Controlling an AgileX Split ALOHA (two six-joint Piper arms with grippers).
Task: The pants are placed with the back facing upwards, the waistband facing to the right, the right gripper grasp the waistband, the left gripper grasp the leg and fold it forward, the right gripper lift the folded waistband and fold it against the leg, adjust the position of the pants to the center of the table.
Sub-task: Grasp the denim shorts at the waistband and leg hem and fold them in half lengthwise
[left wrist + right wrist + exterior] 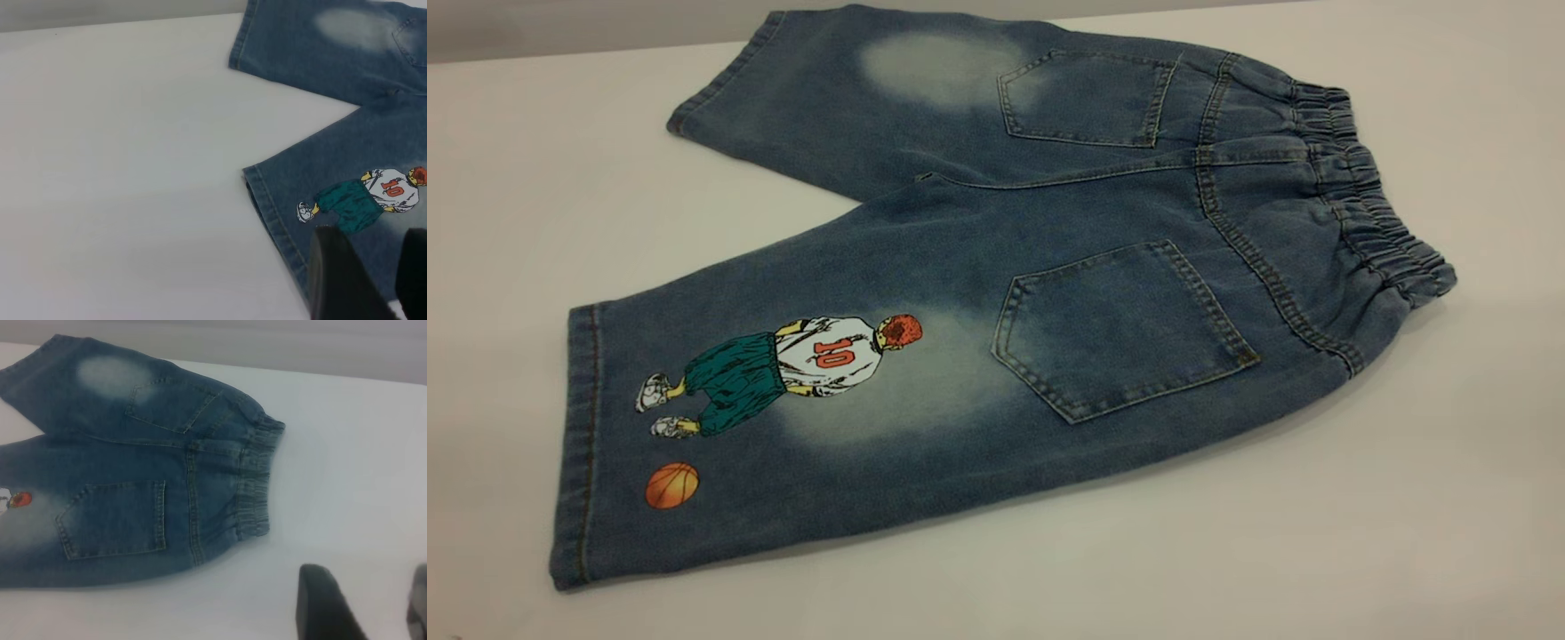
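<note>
Blue denim pants (1049,293) are laid flat, back up, on a white table (1316,533). The printed leg (765,418) is seen nearest, the waistband (1378,204) right. The left hand (370,280) is held apart over that leg; the right hand (363,607) is held apart beside the waistband.

We count: one pair of denim shorts (1049,267) on one desk (1316,533). Two legs: one printed leg (765,418), one plain. Two back patch pockets. One printed player, one basketball print (671,485). Two tools: left tool (370,280), right tool (363,607).
</note>
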